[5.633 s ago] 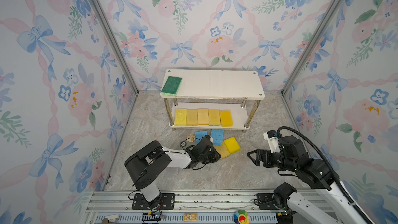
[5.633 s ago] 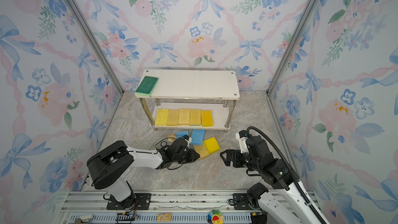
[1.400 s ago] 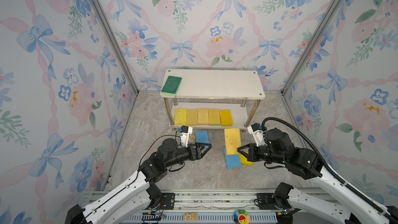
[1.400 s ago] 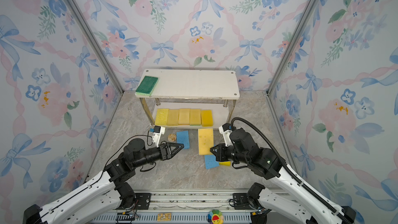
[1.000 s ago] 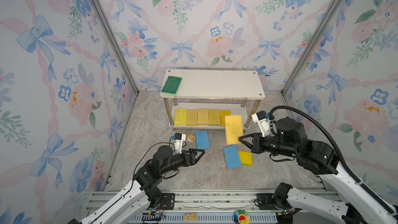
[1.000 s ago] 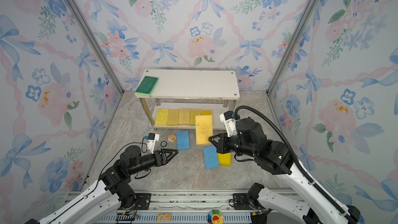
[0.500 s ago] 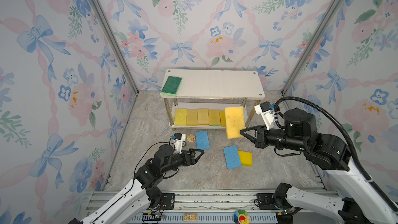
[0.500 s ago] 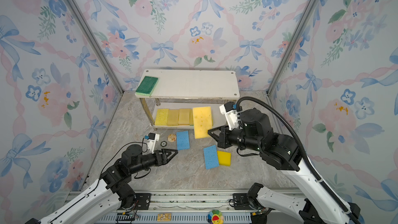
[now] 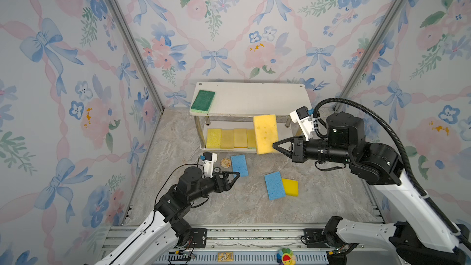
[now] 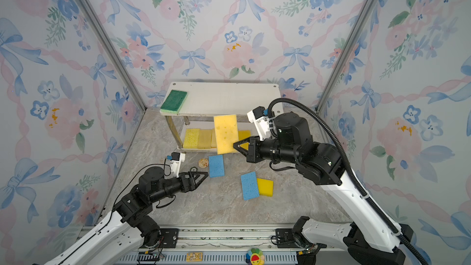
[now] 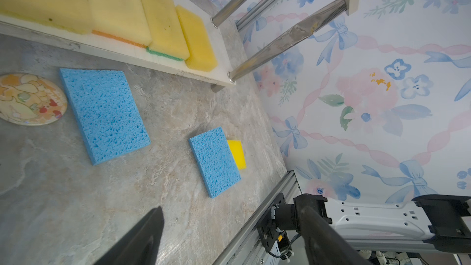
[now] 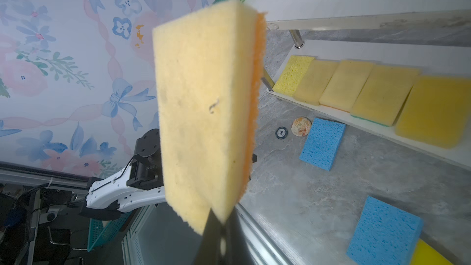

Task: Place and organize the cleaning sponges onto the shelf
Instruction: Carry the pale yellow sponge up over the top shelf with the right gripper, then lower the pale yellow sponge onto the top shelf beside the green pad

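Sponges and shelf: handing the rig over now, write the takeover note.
Right gripper: shut on an orange-backed yellow sponge, held in the air before the shelf.
Left gripper: open, empty, beside one blue sponge.
Done: green scouring sponge on top board; five yellow sponges in a row on lower board.
Left: shelve the held one, that blue sponge, another blue sponge and the bright yellow sponge touching it.

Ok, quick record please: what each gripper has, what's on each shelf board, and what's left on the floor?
right gripper: fingers shut on held sponge, yellow, raised in front of the shelf
left gripper: open, empty, low by a blue sponge
top board: green sponge at the left end in both top views
lower board: yellow row, five sponges
floor: the two blue sponges, the second blue touching a yellow sponge
extras: two discs
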Controlling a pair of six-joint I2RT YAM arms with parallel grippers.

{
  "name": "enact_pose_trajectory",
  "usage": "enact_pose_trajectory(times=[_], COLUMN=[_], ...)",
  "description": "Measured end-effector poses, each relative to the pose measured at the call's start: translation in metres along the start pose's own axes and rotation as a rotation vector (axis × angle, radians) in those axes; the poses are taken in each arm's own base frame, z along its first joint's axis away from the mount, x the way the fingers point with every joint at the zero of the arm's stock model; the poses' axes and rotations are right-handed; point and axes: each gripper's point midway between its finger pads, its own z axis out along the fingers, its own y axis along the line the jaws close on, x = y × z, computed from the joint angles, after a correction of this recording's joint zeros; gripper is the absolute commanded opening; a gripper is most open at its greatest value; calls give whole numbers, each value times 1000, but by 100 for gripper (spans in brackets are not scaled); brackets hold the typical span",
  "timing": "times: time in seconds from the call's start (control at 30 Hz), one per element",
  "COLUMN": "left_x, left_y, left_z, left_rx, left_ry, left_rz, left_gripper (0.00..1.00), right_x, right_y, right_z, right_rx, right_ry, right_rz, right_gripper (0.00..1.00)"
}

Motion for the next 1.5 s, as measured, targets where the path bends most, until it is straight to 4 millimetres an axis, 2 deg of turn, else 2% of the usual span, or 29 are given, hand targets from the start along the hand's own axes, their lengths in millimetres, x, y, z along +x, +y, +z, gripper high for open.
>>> enact_pose_trajectory(times=[0.2, 0.37, 0.67, 0.77, 1.0, 1.2, 1.33, 1.5], left_x=[-16, -41, -68, -75, -85, -81, -81, -81], left_y=[0, -6, 6, 12, 24, 32, 33, 33], left_z=[-9, -23, -48, -57, -77, -76, -76, -76], left_rx=[-41, -88, -249, -302, -392, -415, -420, -420], left_ry=[-34, -113, -244, -290, -388, -382, -379, -379], left_rz=[50, 143, 305, 343, 405, 421, 428, 431], left_gripper=[86, 88, 92, 94, 97, 98, 98, 98], right_x=[-25, -51, -79, -87, -113, -130, -130, -120], right_y=[12, 19, 7, 4, 6, -14, -33, -49], right_z=[35, 73, 135, 147, 160, 176, 195, 213], right_rx=[-45, -69, -64, -61, -74, -49, -17, 16], right_ry=[-3, -8, 1, -4, -44, -68, -56, -18], right_rz=[38, 54, 107, 120, 135, 182, 216, 245], right_gripper=[7, 7, 7, 7, 8, 7, 7, 9])
